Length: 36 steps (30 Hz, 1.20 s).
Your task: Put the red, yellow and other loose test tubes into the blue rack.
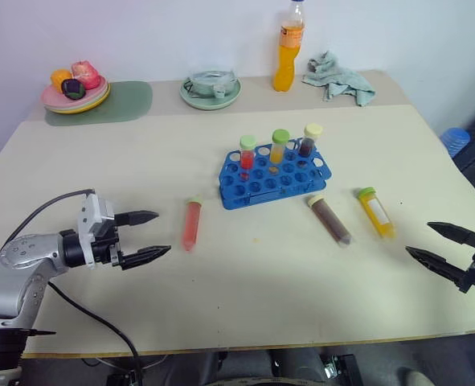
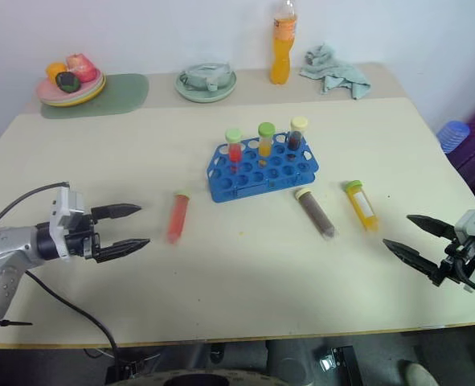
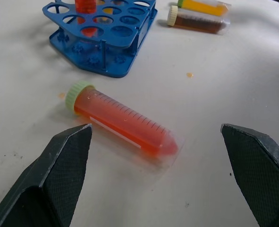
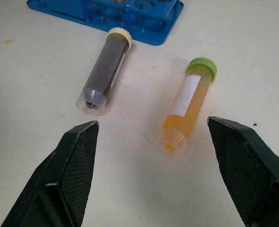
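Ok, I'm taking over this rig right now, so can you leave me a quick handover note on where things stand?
Left gripper: open, empty, facing the loose red-liquid tube lying left of the blue plastic rack.
Right gripper: open, empty, facing the yellow-liquid tube and dark brown tube lying on the table in front of the rack.
Done: three capped tubes stand in the rack's back row.
Left: rack the three loose tubes.

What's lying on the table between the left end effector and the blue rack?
One loose red tube lies between the left end effector and the blue rack, seen in the left eye view.
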### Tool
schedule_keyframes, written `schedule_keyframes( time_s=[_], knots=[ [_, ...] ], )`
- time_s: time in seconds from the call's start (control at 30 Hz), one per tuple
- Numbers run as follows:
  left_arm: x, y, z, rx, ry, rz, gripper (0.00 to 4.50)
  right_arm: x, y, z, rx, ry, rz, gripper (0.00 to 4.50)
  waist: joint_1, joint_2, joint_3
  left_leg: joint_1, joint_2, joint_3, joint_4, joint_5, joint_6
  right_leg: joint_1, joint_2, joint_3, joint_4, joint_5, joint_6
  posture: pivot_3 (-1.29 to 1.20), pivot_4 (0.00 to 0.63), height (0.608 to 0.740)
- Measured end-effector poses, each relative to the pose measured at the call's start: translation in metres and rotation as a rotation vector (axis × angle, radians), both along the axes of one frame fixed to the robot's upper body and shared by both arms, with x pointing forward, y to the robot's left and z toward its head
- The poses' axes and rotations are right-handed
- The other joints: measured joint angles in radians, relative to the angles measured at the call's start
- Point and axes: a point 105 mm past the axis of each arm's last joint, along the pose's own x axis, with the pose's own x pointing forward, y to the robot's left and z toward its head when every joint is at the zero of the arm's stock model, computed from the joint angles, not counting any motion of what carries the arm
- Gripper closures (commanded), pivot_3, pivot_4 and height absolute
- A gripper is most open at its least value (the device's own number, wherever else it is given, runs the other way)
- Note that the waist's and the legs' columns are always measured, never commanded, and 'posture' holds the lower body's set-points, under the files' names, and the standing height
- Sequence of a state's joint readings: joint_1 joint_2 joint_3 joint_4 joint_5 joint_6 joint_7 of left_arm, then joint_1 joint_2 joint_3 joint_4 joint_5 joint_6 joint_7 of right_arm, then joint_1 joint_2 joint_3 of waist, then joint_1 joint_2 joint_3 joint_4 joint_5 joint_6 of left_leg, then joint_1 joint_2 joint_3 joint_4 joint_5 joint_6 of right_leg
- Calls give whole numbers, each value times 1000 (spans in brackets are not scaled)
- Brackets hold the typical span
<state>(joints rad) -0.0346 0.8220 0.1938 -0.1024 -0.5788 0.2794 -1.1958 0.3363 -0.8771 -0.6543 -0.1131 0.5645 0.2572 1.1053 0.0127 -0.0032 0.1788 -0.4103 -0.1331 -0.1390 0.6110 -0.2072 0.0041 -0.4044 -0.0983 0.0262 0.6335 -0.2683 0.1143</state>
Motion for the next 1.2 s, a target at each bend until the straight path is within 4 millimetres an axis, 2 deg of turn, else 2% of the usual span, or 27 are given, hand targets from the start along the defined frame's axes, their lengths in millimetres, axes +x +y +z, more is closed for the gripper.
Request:
schedule_keyframes(
  time_s=[0.53,0.7,0.9,1.07,1.13,1.2],
  knots=[
    [1,-4,7,-5,-18,-12,45,4,-2,10,19,-31,-18,739,0,0,0,0,0,0,0,0,0,0,0,0,-1,0,0,0,150,740],
    [2,-13,19,-72,-20,-43,45,13,4,23,39,-92,-14,739,0,0,0,0,0,0,0,0,0,0,0,0,-1,0,0,0,150,740],
    [8,-27,39,-110,-86,-102,45,35,8,36,28,-129,-105,739,0,0,0,0,0,1,0,0,0,0,0,0,-1,0,0,0,150,740],
    [11,-51,51,-123,-136,-199,45,57,26,52,37,-82,-111,739,0,1,1,-1,0,1,1,1,2,-1,0,-1,-1,1,0,0,150,740],
    [11,-61,52,-123,-143,-235,45,66,33,58,33,-49,-129,739,0,1,1,-1,0,1,0,1,2,-1,0,-1,-1,1,0,0,150,740],
    [10,-69,46,-109,-134,-262,45,73,42,55,44,14,-134,739,-1,1,1,-1,1,1,0,1,2,-1,0,-1,-1,1,0,0,150,740]
  ],
)
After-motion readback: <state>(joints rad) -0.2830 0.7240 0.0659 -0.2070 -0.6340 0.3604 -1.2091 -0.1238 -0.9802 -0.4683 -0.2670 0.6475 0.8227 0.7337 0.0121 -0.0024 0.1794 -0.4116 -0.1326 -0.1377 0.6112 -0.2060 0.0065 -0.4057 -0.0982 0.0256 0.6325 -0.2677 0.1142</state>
